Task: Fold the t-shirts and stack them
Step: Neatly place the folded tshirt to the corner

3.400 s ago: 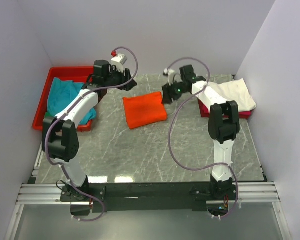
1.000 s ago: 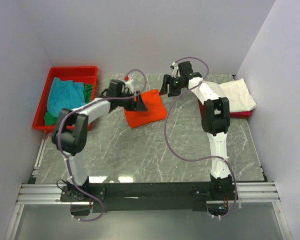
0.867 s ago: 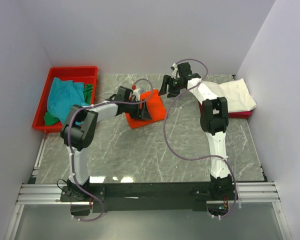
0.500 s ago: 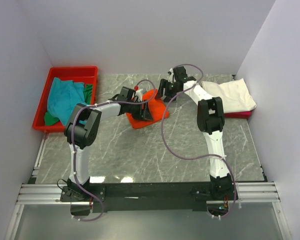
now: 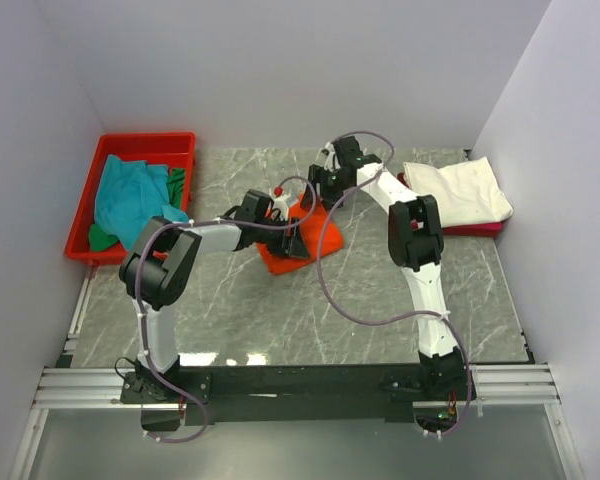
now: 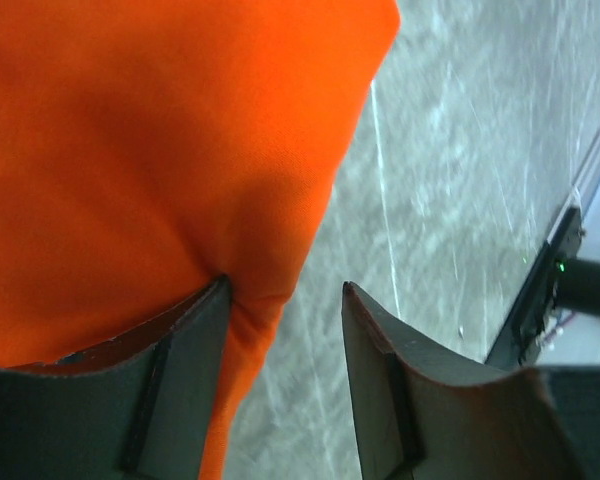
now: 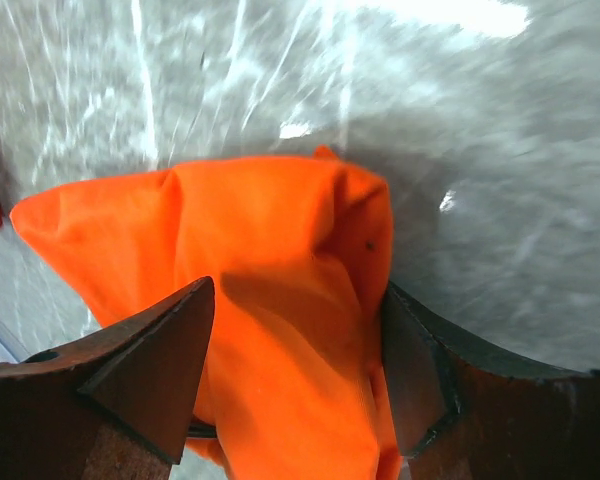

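Observation:
The folded orange t-shirt (image 5: 320, 238) lies mid-table, bunched between both grippers. My left gripper (image 5: 296, 240) is low at its near-left edge, jaws open; in the left wrist view (image 6: 285, 300) one finger (image 6: 180, 370) presses the orange cloth (image 6: 160, 150) and the other stands over bare marble. My right gripper (image 5: 321, 190) is at the shirt's far corner, jaws open and straddling a hump of orange cloth (image 7: 280, 290), as the right wrist view (image 7: 295, 320) shows. A white t-shirt (image 5: 460, 190) lies on a magenta-red one (image 5: 480, 230) at the right. Teal (image 5: 125, 195) and green (image 5: 177, 182) shirts lie in the tray.
A red plastic tray (image 5: 145, 142) stands at the back left. The grey marble table (image 5: 310, 310) is walled by white panels at left, back and right. Purple cables loop over both arms near the shirt.
Both grippers have closed in on the orange shirt, the left from the left, the right from the back. The shirt has shifted slightly and bunched up narrower between them.

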Available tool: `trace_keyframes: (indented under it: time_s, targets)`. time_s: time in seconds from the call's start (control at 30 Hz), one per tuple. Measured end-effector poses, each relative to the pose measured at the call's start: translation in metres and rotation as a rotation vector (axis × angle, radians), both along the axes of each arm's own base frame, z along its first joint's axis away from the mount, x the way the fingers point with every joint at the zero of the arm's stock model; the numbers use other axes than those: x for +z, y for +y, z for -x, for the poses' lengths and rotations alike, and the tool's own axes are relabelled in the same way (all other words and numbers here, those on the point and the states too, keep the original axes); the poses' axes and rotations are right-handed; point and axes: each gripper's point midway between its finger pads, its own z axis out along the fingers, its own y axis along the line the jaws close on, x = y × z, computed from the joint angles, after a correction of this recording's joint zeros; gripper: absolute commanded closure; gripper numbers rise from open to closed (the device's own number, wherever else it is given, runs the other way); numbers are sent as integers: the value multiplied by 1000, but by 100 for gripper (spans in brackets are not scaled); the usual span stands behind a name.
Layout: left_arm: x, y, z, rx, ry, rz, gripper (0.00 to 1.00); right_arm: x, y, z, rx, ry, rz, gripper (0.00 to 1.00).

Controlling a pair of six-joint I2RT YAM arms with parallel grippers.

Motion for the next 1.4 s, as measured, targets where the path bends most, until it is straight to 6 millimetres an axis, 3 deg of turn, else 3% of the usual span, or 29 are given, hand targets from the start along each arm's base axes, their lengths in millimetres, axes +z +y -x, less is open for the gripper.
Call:
trace_keyframes:
  time_s: [0.17, 0.27, 0.3, 0.5, 0.57, 0.73, 0.9, 0.97, 1.1, 1.27, 1.4]
  targets:
    - [0, 1, 18, -22, 18, 8, 44, -2, 7, 14, 57, 12, 26, 30]
    - [1, 3, 23, -20, 32, 11, 44, -5, 9, 25, 96, 14, 48, 44]
    - [1, 3, 25, -18, 35, 11, 43, -6, 10, 28, 109, 18, 58, 54]
    - [15, 18, 43, 12, 48, -29, 31, -16, 16, 54, 198, 77, 90, 88]
    - [32, 25, 45, 29, 25, -39, 28, -17, 16, 59, 223, 81, 95, 100]
    - [118, 68, 29, 149, -231, -47, 16, -17, 2, 69, 284, 50, 124, 100]
    - [201, 129, 24, 347, -563, -119, 4, -3, -47, 79, 311, -74, 351, 100]
    - [215, 149, 34, 401, -654, -150, 3, 16, -72, 81, 303, -141, 456, 100]
    - [194, 176, 54, 443, -696, -228, 4, 66, -111, 76, 253, -294, 598, 100]
    - [154, 186, 66, 423, -632, -311, 4, 123, -150, 73, 165, -445, 721, 100]
    - [155, 187, 66, 420, -640, -314, 4, 154, -177, 67, 102, -519, 782, 100]
